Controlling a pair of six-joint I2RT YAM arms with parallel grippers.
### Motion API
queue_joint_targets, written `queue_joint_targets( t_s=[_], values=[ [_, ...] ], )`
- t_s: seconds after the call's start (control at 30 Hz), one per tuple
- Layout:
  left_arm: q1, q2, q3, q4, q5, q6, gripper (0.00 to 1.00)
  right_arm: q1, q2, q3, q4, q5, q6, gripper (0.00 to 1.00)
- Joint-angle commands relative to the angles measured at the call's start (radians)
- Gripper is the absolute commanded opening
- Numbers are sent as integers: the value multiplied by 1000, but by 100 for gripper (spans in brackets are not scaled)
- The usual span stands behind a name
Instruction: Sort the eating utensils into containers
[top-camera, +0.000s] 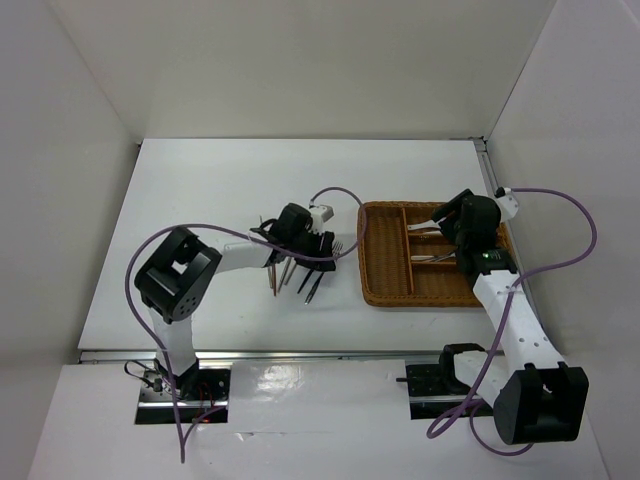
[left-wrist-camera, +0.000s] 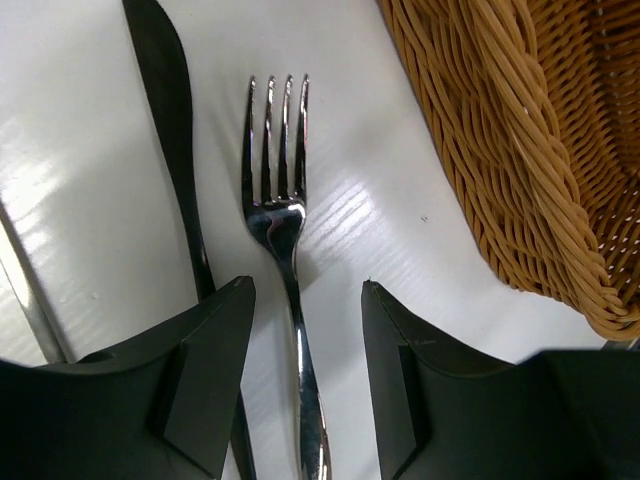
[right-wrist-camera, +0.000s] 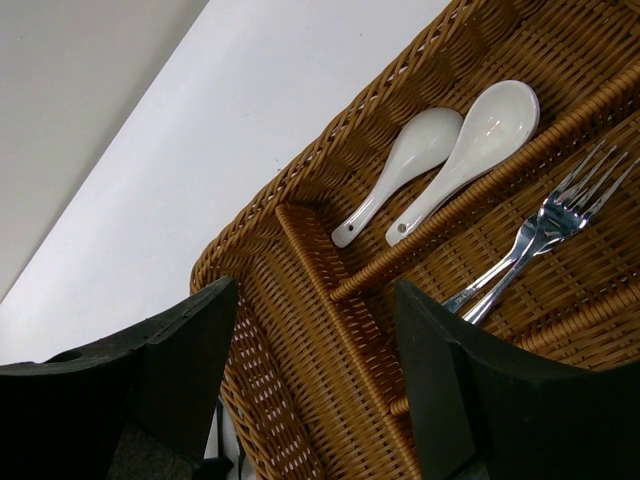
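Silver metal is what sits under your left arm: a four-tined fork (left-wrist-camera: 275, 215) lies flat on the white bench (left-wrist-camera: 90, 200), tines pointing away from the wrist camera, just beside the corner of the brown wicker tray (left-wrist-camera: 500, 180) but outside it. A slim dark piece (left-wrist-camera: 170, 100) lies alongside the fork, close on its left. From above you can see more thin dark sticks (top-camera: 312, 285) and a brownish piece (top-camera: 274, 278) fanned out on the bench near the same spot.

Your left fingers (left-wrist-camera: 200, 380) are spread apart and straddle the fork's handle, one on each side; they have not closed on it. The left arm reaches forward and to the right, its wrist low over the loose pieces.

Your right fingers (right-wrist-camera: 180, 370) are likewise parted and hold nothing (they hang above the tray). Below them, two white spoons (right-wrist-camera: 470, 150) lie side by side in one compartment, and metal forks (right-wrist-camera: 545, 225) lie in the next one over.

Plain white walls (top-camera: 300, 60) enclose the bench on three sides.
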Motion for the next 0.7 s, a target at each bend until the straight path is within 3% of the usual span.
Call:
queue_joint_targets(
  t_s=[0.0, 0.67],
  values=[
    [-36, -18, -26, -83, -74, 0, 61, -5, -6, -5, 39, 17, -12, 71],
    [-121, 75, 8, -166, -295, -48, 28, -5, -25, -15, 39, -11, -21, 72]
  ],
)
